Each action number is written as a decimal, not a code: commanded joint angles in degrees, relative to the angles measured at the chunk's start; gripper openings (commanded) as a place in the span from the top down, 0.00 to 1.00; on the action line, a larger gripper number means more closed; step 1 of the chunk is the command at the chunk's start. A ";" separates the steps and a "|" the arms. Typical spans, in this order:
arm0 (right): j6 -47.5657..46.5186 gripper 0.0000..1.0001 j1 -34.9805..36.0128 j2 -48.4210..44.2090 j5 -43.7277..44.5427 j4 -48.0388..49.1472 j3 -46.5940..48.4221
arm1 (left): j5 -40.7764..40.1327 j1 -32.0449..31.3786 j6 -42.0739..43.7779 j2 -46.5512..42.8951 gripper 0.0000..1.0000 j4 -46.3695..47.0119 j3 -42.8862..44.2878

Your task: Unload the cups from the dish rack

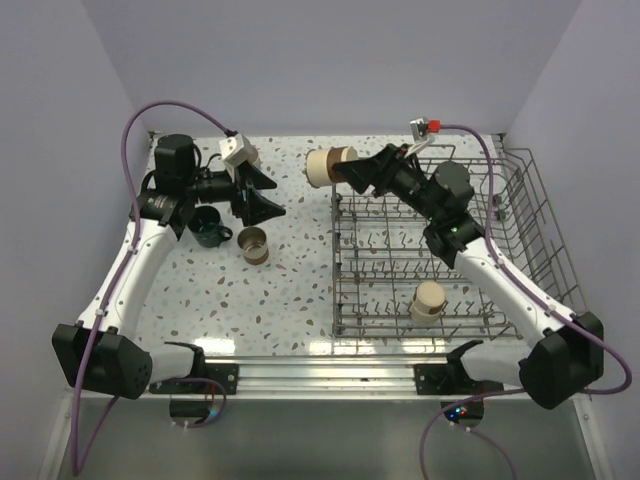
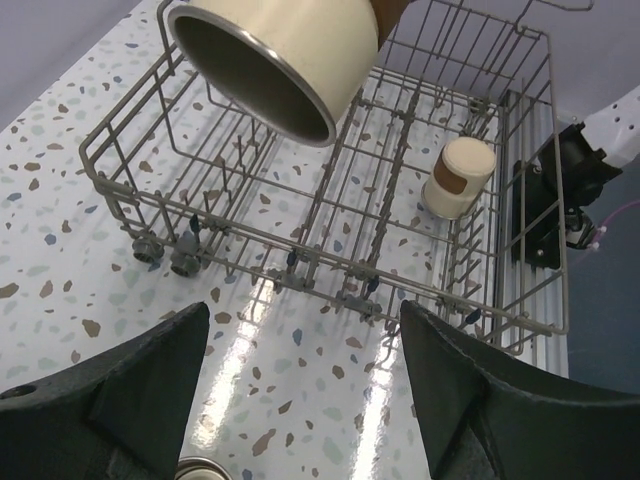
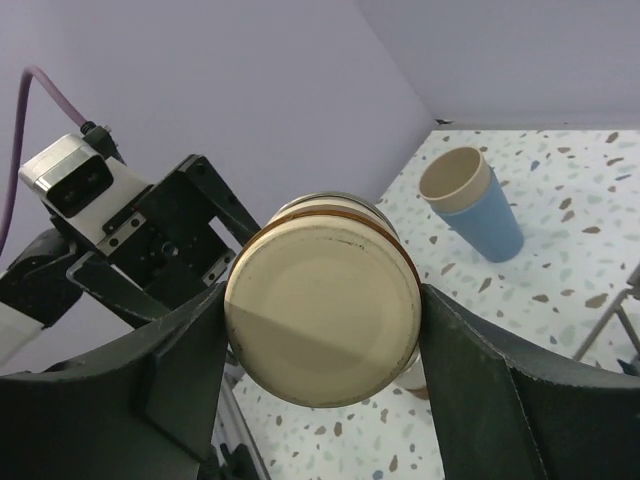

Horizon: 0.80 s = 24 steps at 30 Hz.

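I've got the right claw [image 3: 322, 300] pinching a round cream cup [image 1: 326, 165] with a brown band. It's lying sideways in the air just off the wire rack's [image 1: 390, 325] far left corner, flat base toward my right camera, shiny metal-lined mouth toward the left one. My left claw [image 2: 302, 330] is spread wide, nothing between the fingers, facing that mouth. Another banded cup [image 2: 460, 178] sits upside down in the rack. On the speckled table [image 1: 290, 290]: a teal mug [image 1: 208, 227], a short brown cup [image 1: 254, 245], a blue tumbler [image 3: 480, 205].
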 commanded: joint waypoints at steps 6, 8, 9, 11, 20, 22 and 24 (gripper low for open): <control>4.90 1.00 4.41 5.43 -2.69 15.05 1.40 | 4.12 0.38 -9.36 -1.54 0.19 10.19 0.48; 4.98 1.00 5.90 7.10 -3.04 15.41 2.18 | 4.29 0.29 -11.82 -1.19 0.19 11.68 0.48; 4.99 1.00 6.52 7.62 -3.22 15.93 2.45 | 4.47 0.29 -12.87 -0.92 0.19 12.39 0.39; 5.51 1.00 7.40 8.85 -3.57 16.72 2.89 | 4.21 0.29 -14.46 -0.75 0.19 14.49 0.04; 8.93 1.00 9.33 12.72 -4.80 22.26 3.07 | 5.44 0.29 -20.00 -0.04 0.37 19.42 -0.49; 9.12 1.00 9.77 13.78 -5.24 22.88 3.24 | 6.14 0.29 -20.79 -0.04 0.45 19.69 -0.49; 9.12 1.00 10.04 14.57 -5.41 22.70 3.25 | 6.40 0.29 -21.92 -0.13 0.59 20.48 -0.58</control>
